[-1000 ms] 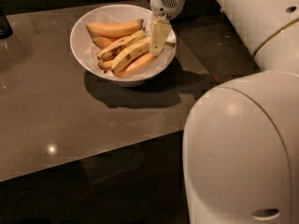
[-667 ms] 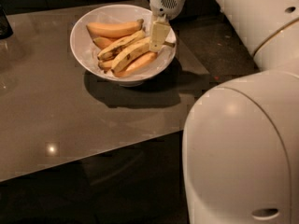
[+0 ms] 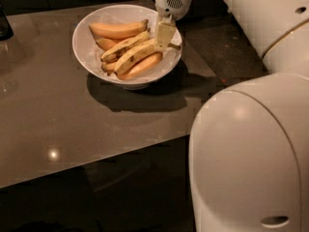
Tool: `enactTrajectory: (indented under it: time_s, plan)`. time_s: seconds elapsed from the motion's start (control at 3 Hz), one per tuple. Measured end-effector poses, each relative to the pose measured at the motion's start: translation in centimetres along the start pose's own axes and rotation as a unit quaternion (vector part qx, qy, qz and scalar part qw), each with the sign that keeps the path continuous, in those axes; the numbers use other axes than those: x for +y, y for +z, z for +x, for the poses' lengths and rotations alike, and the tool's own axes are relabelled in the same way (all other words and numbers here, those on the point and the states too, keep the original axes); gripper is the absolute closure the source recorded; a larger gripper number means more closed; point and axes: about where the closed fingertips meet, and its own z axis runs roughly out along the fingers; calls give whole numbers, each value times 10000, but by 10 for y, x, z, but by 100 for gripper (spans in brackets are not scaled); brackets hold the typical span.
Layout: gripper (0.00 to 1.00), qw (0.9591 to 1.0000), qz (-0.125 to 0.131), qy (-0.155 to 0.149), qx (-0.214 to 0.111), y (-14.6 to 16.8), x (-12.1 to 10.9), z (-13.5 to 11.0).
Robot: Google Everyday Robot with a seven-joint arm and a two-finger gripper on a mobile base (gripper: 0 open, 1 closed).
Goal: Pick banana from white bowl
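Note:
The white bowl [image 3: 84,45] stands on the table at the back middle. In it lies the banana [image 3: 137,56], long and pale yellow with dark marks, its thin dark stem pointing right. A shorter, more speckled banana [image 3: 121,45] lies just behind it. Orange-peach fruits lie at the back [image 3: 116,30] and at the front [image 3: 144,66] of the bowl. My gripper [image 3: 164,35] hangs from the white wrist above the bowl's right side, reaching down onto the stem end of the long banana.
The bowl sits on a glossy grey-brown table [image 3: 58,115]; its front edge runs across the lower middle of the view. A dark object [image 3: 5,23] stands at the far left edge. My white arm and body [image 3: 251,149] fill the right side.

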Motion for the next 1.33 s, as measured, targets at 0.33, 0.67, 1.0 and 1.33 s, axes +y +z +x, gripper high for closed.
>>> enactTrajectory:
  time_s: [0.33,0.67,1.0,1.33]
  plan:
    - [100,10000,2,0,-2,0,0,0]
    - [100,9995,203,26,-224,-12,-2,-7]
    - [100,9983,323,60,-489,-32,1,-10]
    - [100,9967,381,42,-721,-42,5,-8]
